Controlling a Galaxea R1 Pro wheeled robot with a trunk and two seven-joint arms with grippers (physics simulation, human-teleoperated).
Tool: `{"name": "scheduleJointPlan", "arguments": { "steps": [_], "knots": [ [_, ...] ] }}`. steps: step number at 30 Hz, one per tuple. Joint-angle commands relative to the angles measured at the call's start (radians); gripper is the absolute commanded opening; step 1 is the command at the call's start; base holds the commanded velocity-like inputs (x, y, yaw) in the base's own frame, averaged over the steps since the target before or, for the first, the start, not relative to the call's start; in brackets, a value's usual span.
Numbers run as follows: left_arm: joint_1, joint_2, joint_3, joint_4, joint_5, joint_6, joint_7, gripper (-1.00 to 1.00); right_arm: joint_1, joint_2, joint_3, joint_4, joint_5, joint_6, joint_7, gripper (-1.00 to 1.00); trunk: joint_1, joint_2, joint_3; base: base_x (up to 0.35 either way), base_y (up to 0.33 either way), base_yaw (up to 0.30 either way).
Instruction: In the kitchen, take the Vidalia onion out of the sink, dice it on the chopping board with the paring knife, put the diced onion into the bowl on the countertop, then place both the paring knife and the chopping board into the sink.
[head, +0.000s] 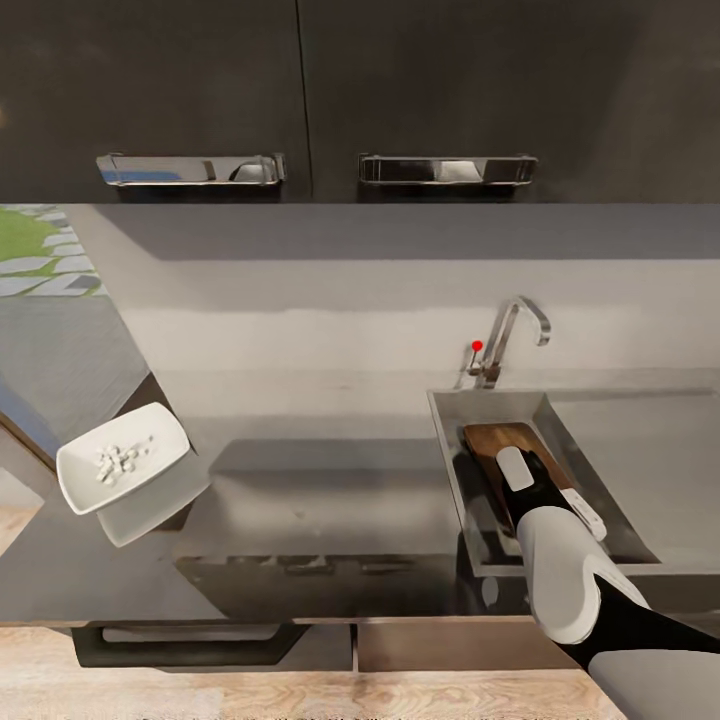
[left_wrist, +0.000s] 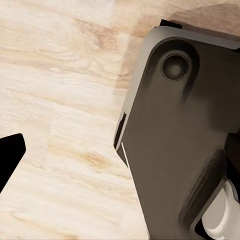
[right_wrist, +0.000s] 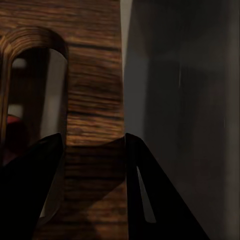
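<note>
- The chopping board (head: 500, 440) is seen lying inside the sink (head: 446, 440), just below the tap (head: 515, 335).
- The right gripper (right_wrist: 92, 150) is reached down into the sink, and its two dark fingers (right_wrist: 150, 195) are closed on the board's edge beside the handle hole (right_wrist: 35, 100).
- Something red is glimpsed through that hole; it may be the paring knife, but the view is too dark.
- The bowl (head: 122, 457), with white bits in it, is set on the countertop (head: 330, 490), well apart from the sink.
- The left gripper's finger (left_wrist: 10, 155) is seen over wooden floor (left_wrist: 65, 75); how wide it is cannot be told.

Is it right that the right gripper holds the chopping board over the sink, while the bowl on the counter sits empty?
Not quite: the bowl is not empty; the head view shows pale diced pieces in it. The right gripper does hold the chopping board over the sink.
</note>
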Motion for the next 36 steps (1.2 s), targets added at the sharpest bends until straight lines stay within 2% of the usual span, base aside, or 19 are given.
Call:
{"name": "scheduleJointPlan", "arguments": {
  "steps": [1, 7, 19, 20, 32, 34, 36],
  "knots": [
    [-0.001, -0.001, -0.006, 0.002, 0.001, -0.004, 0.001, 1.00, -0.001, 0.001, -0.004, -0.002, 0.002, 0.010, -0.002, -1.00, 0.000, -0.002, -0.003, 0.000, 0.000, 0.000],
    [-0.001, -0.001, -0.006, 0.002, 0.001, -0.004, 0.001, 1.00, -0.001, 0.000, -0.004, -0.002, 0.002, 0.012, -0.001, -1.00, 0.000, -0.002, -0.012, 0.000, 0.000, 0.000],
    [-0.001, 0.001, -0.006, 0.002, 0.001, -0.004, 0.001, 1.00, -0.001, 0.000, -0.004, -0.004, 0.000, 0.011, -0.002, -1.00, 0.000, -0.002, -0.014, 0.000, 0.000, 0.000],
    [-0.001, 0.001, -0.006, 0.002, 0.001, -0.004, 0.001, 1.00, -0.001, 0.000, -0.004, -0.004, 0.000, 0.012, -0.001, 1.00, 0.000, -0.002, -0.014, 0.000, 0.000, 0.000],
    [-0.001, 0.001, -0.006, 0.002, 0.001, -0.004, 0.001, 1.00, -0.001, 0.002, -0.002, -0.005, -0.004, 0.009, -0.002, 1.00, 0.000, -0.002, -0.014, 0.000, 0.000, 0.000],
    [-0.001, 0.001, -0.006, 0.002, 0.001, -0.004, 0.001, 1.00, -0.001, 0.005, 0.003, -0.015, -0.004, 0.009, -0.001, 1.00, 0.000, -0.002, -0.014, 0.000, 0.000, 0.000],
    [-0.001, 0.001, -0.006, 0.002, 0.001, -0.005, 0.001, 1.00, -0.001, 0.010, 0.030, -0.026, -0.001, 0.012, 0.000, 1.00, 0.000, -0.002, -0.014, 0.000, 0.000, 0.000]
  ]
}}
